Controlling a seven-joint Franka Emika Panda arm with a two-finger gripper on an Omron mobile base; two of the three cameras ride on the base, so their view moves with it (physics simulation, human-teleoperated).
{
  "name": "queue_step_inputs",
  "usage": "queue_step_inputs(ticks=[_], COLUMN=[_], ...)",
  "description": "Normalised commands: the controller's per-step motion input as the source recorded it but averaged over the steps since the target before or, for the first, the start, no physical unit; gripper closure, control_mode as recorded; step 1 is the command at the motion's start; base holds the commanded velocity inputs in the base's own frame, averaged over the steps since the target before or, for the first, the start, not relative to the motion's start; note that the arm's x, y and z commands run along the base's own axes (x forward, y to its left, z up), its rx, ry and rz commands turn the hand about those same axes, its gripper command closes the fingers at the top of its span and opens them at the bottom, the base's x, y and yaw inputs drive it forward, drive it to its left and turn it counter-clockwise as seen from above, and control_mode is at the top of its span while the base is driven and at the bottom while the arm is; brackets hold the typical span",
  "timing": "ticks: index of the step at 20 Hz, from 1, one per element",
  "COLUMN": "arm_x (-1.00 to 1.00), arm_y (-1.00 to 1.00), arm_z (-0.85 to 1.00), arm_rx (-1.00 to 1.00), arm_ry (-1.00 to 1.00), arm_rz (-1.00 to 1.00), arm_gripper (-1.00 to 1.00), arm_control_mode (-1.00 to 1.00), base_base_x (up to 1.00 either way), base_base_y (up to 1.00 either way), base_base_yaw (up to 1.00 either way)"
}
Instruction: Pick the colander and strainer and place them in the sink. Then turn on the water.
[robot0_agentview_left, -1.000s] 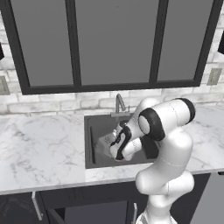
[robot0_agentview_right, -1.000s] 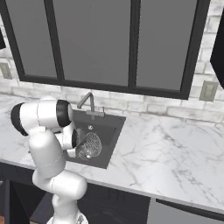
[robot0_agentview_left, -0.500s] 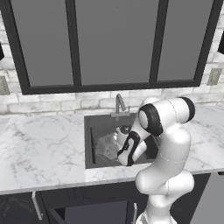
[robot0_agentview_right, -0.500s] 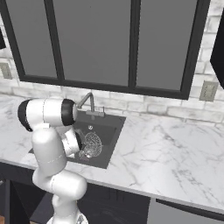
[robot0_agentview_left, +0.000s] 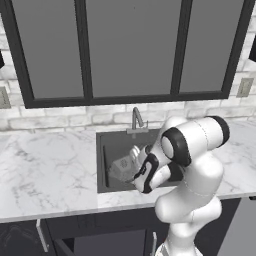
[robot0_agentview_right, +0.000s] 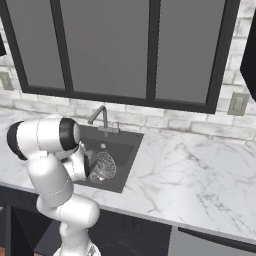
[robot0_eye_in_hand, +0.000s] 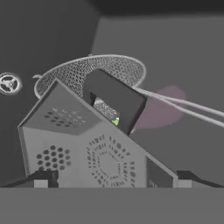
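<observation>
The grey faceted colander (robot0_eye_in_hand: 87, 148) lies tilted in the dark sink (robot0_agentview_left: 107, 150), its hole clusters facing the hand camera. Just behind it, touching it, rests the round mesh strainer (robot0_eye_in_hand: 113, 70), whose thin wire handle (robot0_eye_in_hand: 188, 105) runs off to the right. My gripper (robot0_eye_in_hand: 112, 181) is low in the sink, open. Its fingertips (robot0_eye_in_hand: 41, 180) stand wide at either side of the colander's near face, gripping nothing. From the right base view, the strainer (robot0_agentview_right: 106, 164) and colander (robot0_agentview_right: 97, 174) sit beside my gripper (robot0_agentview_right: 90, 169). No water shows at the faucet (robot0_agentview_left: 136, 119).
The round drain (robot0_eye_in_hand: 8, 83) lies left of the strainer on the sink floor. White marble counter (robot0_agentview_left: 45, 170) flanks the sink on both sides, wider on the right (robot0_agentview_right: 200, 170). Dark-framed windows and a brick wall stand behind the faucet (robot0_agentview_right: 98, 115).
The jaws have gone from nearly shut to wide apart, letting go of the colander, which now rests in the sink. The hand has drawn back slightly toward my base.
</observation>
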Motion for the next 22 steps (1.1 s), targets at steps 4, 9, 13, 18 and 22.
queue_step_inputs(ticks=[4,9,13,18,22], arm_x=[0.0,-0.04,-0.11,-0.02,-0.02], arm_y=[0.0,-0.01,-0.09,-0.18,-0.23], arm_z=[0.67,0.5,0.56,0.44,0.4], arm_rx=[0.02,0.03,0.02,0.01,0.01], arm_ry=[0.06,0.03,-0.03,-0.01,0.0], arm_rz=[0.0,0.03,0.1,0.11,0.12], arm_gripper=[-1.0,-1.0,-1.0,-1.0,-1.0], arm_control_mode=[-1.0,-1.0,-1.0,-1.0,-1.0], base_base_x=[0.0,0.0,0.0,0.0,0.0], base_base_y=[0.0,0.0,0.0,0.0,0.0], base_base_yaw=[0.0,0.0,0.0,0.0,0.0])
